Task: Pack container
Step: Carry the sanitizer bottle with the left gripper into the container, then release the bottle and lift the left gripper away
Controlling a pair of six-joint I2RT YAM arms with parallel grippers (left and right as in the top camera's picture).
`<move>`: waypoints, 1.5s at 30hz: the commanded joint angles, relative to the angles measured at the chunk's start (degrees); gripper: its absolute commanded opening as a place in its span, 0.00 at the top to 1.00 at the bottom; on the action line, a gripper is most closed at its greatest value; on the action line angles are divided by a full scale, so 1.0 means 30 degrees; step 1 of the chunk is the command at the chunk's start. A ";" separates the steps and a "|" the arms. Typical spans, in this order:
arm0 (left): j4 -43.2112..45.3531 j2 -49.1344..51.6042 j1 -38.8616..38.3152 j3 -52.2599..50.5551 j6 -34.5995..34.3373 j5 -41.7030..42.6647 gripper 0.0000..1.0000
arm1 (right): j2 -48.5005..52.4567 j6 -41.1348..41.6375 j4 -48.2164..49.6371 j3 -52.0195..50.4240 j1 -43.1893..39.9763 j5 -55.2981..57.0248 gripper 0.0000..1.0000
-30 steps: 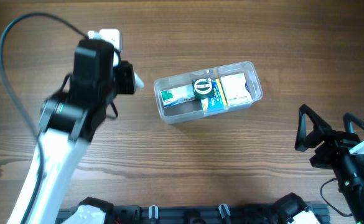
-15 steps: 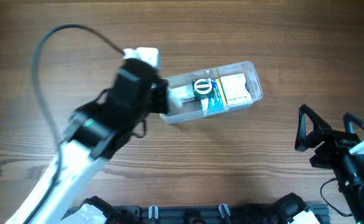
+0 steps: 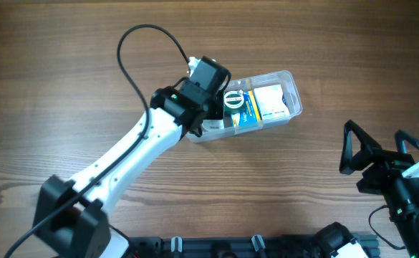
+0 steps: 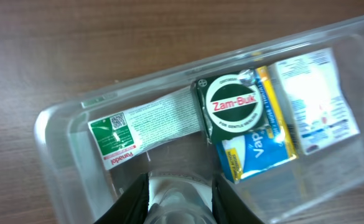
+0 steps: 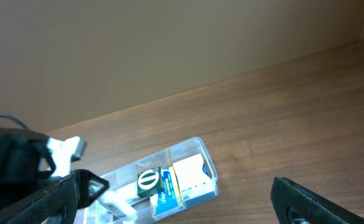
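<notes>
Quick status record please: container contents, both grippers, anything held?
container: open-topped, partly filled
contents: Panadol box, Zam-Buk box, blue-yellow box, white box
left gripper: over the container's Panadol end, shut on small whitish item
right gripper: open, empty, well apart from the container

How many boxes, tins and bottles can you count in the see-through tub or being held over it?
Boxes: 4 (white-and-green box, green Zam-Buk box, blue-and-yellow box, white box)
Tins: 0
Bottles: 1 (clear bottle, held in the left gripper)
Total: 5, with four in the tub and one held over it.
</notes>
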 commanded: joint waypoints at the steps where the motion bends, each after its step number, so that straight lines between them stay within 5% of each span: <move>1: 0.0510 0.0583 -0.0415 -0.0036 -0.1013 0.0364 0.96 | 0.0036 -0.0277 0.0051 0.0051 -0.0080 0.0321 0.00; 7: 0.0801 0.0947 -0.1086 -0.0036 -0.0991 -0.0984 0.96 | 0.0036 -0.0277 0.0051 0.0051 -0.0080 0.0321 0.00; 13: 0.0889 0.0947 -0.1078 -0.0036 -0.0707 -0.1413 0.82 | 0.0036 -0.0277 0.0051 0.0051 -0.0080 0.0321 0.00; 22: 0.1311 0.0940 -0.1115 -0.0029 -0.0117 -0.1749 0.41 | 0.0036 -0.0277 0.0051 0.0051 -0.0080 0.0321 0.00; 30: 0.0736 0.0189 -0.1115 0.0488 -0.0117 -0.1603 0.47 | 0.0036 -0.0270 0.0051 0.0051 -0.0080 0.0321 0.00; 37: -0.1770 -0.3767 -0.1013 0.2535 0.1355 -0.2361 0.39 | 0.0036 -0.0270 0.0051 0.0051 -0.0080 0.0321 0.00; 42: -0.4189 -0.8371 -0.0022 0.2681 0.1807 -0.5362 0.31 | 0.0036 -0.0270 0.0051 0.0051 -0.0080 0.0313 0.00; 45: -0.5974 -1.1489 0.1035 0.2681 0.1690 -0.5756 0.00 | 0.0036 -0.0277 0.0051 0.0051 -0.0080 0.0321 0.00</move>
